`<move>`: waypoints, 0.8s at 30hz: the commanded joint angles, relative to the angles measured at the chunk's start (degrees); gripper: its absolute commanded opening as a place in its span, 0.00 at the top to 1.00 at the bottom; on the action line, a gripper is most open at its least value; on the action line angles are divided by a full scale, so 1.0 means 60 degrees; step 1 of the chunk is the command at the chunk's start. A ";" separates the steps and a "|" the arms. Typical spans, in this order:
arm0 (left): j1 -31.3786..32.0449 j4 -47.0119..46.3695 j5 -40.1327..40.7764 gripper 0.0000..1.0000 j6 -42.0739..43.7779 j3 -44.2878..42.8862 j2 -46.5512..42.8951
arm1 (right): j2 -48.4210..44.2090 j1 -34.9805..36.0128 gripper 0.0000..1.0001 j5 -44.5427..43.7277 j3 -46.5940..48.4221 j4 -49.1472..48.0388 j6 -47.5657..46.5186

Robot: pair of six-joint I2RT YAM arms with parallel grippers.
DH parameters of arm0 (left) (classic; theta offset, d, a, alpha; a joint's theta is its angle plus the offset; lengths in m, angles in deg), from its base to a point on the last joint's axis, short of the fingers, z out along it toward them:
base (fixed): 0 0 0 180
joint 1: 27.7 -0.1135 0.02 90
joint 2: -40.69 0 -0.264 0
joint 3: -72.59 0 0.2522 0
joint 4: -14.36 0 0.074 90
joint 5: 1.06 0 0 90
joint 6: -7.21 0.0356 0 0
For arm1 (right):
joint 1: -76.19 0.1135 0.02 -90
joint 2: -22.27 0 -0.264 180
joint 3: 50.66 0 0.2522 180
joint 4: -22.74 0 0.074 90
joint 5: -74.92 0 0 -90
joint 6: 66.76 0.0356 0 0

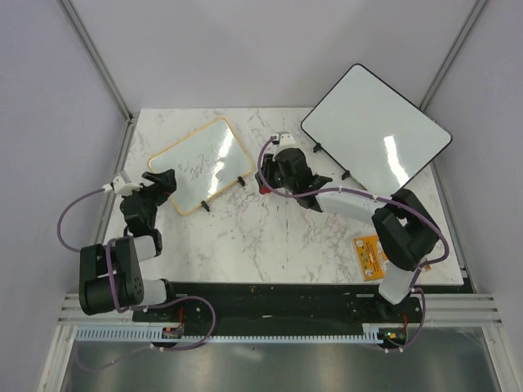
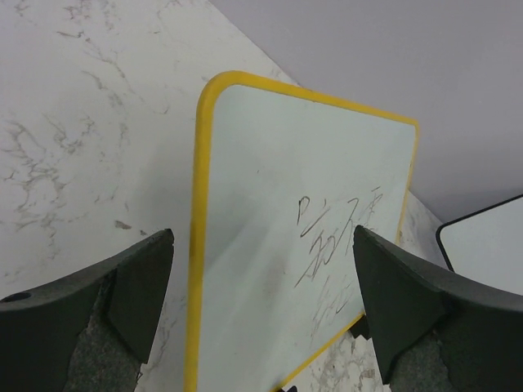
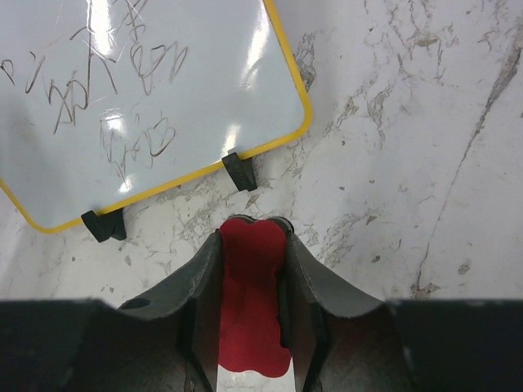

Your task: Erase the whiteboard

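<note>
Two-sided, bracketing the whiteboard (image 1: 200, 167), yellow-framed and propped on two black feet (image 3: 239, 171) at the left rear of the marble table (image 1: 245, 245), well apart from the black-framed board (image 1: 376, 131) at the right rear. Holding the left gripper (image 2: 261, 253) spread wide just off the whiteboard's left corner, flanking the yellow edge in the wrist view and apparently touching nothing. Pinching a red eraser (image 3: 253, 310) in the right gripper (image 3: 253, 237), pressed onto it from both sides, and pointing it at the lower right edge from just beside the feet, apart from the frame. Showing pen scribbles (image 3: 106, 73) unwiped across the middle of the white face.

Reading this as the approach step, with wiping not yet begun and all of the erasing to do. Calling next, by this reading, for lifting the eraser over the frame, laying its face flat on the writing and sweeping across every line. Calling too, probably, for pinching the left corner to steady a light whiteboard likely to slide or tip off its feet under a push. Needing a gentle press, not a shove.
</note>
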 commanded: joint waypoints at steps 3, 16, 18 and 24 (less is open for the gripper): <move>-0.0423 -0.3323 -0.1516 0.04 -0.0611 -0.0055 0.1395 | 0.0482 -0.0009 1.00 0.0575 0.0578 -0.0806 -0.0013; -0.0922 -0.6446 -0.3231 0.29 -0.1887 -0.0685 0.4210 | 0.1361 0.0005 1.00 0.1073 0.0623 -0.2856 -0.0656; -0.0922 -0.6446 -0.3260 0.30 -0.1579 -0.0583 0.4034 | 0.1449 0.0005 1.00 0.1073 0.0841 -0.3003 -0.0788; -0.0951 -0.6446 -0.3099 0.43 -0.1330 -0.0377 0.3872 | 0.2254 0.0005 1.00 0.1394 0.1792 -0.3194 -0.0921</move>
